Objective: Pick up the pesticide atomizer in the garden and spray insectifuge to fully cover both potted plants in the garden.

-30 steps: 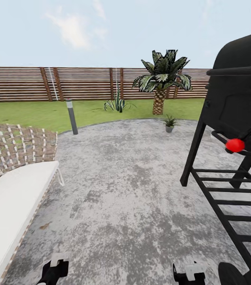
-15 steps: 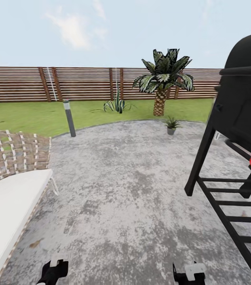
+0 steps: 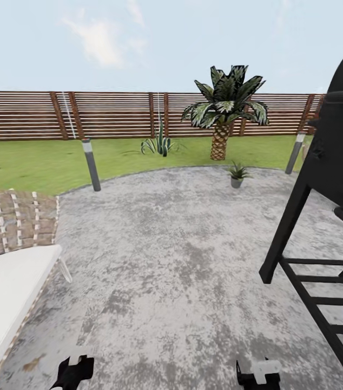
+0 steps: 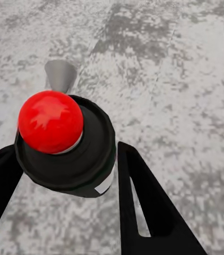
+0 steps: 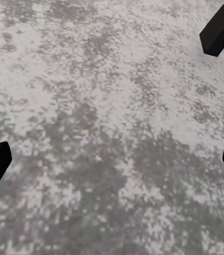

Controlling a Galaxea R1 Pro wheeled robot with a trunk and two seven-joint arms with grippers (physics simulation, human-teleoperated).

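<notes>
In my left wrist view, the left gripper (image 4: 64, 175) is clamped on the pesticide atomizer (image 4: 67, 146): a dark round body with a glossy red top, a pale nozzle and a sliver of white label, held between the two black fingers (image 4: 144, 207) above the paving. My right gripper (image 5: 112, 170) has its black fingertips spread wide apart with only mottled grey paving between them. In the head view, one potted plant (image 3: 237, 174) stands at the far edge of the round grey patio (image 3: 182, 254), in front of the palm (image 3: 223, 111). Beyond lie lawn (image 3: 36, 162), a slatted wooden fence (image 3: 112, 115), a spiky agave (image 3: 159, 142) and two grey lamp posts (image 3: 91, 164). A black grill (image 3: 328, 206) stands at right, a white-cushioned lounger (image 3: 6, 271) at left.
</notes>
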